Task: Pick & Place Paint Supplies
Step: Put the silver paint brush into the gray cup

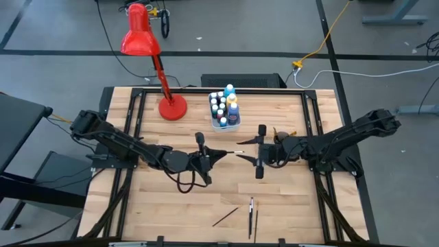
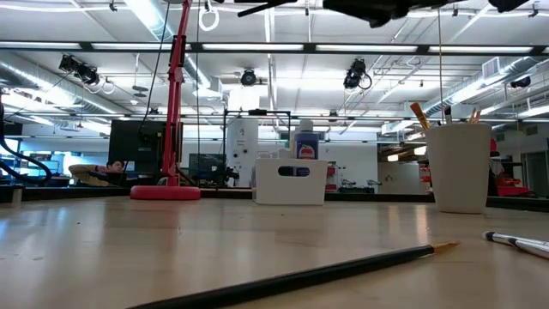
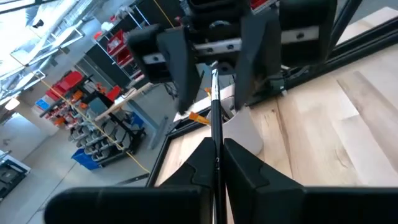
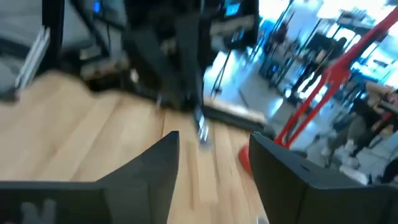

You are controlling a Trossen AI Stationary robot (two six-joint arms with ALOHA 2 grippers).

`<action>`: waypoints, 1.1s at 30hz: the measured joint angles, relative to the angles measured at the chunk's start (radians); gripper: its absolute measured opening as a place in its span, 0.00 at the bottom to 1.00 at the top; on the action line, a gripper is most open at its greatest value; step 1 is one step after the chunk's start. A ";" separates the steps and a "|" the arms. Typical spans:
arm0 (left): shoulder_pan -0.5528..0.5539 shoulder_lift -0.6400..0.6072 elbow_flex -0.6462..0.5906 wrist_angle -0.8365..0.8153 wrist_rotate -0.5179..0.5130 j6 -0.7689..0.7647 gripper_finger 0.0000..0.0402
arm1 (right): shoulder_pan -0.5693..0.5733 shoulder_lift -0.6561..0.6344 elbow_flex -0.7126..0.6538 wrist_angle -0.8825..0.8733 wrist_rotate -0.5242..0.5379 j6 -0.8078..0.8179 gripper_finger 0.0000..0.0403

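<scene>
**Brush pinched by the left gripper at mid-table**

A thin paintbrush (image 1: 232,152) is hanging above the middle of the table, pinched in the closed fingers of the left gripper (image 1: 218,156), its shaft (image 3: 214,130) running straight out between them. The right gripper (image 1: 247,156) is facing it from just beside the brush's far end, fingers spread and holding nothing.

Two more brushes (image 1: 251,214) and a dark one (image 1: 225,217) are lying flat near the front edge. The paint bottles (image 1: 225,108) are standing together in a white tub (image 1: 226,124) toward the back, next to the base of a red desk lamp (image 1: 171,108). A white cup (image 2: 461,167) holding orange-handled brushes (image 2: 419,114) is standing under the right arm.

The table (image 1: 171,206) is pale wood planking framed by black rails. Behind it, a grey floor is carrying loose cables, and the room is showing ceiling strip lights, shelving and workbenches.
</scene>
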 joint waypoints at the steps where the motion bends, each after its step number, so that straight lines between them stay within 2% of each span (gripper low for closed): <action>1: 0.000 0.000 0.000 0.001 0.000 0.002 0.06 | 0.000 0.012 0.000 0.044 0.000 -0.004 0.48; 4: 0.000 0.000 0.000 0.004 0.000 0.003 0.05 | 0.000 0.039 0.000 0.121 -0.001 0.004 0.50; 8: -0.001 0.000 0.000 0.008 0.001 0.003 0.06 | 0.000 0.048 0.000 0.114 0.000 0.002 0.48; 16: 0.000 0.000 0.000 0.009 0.034 -0.002 0.05 | 0.000 0.048 0.000 0.130 -0.088 0.001 0.32; 28: 0.000 0.000 0.000 0.009 0.033 -0.005 0.07 | 0.000 0.048 0.000 0.129 -0.090 -0.007 0.06; 33: 0.000 -0.001 0.000 0.009 0.033 -0.006 0.11 | 0.000 0.048 0.000 0.129 -0.090 -0.007 0.02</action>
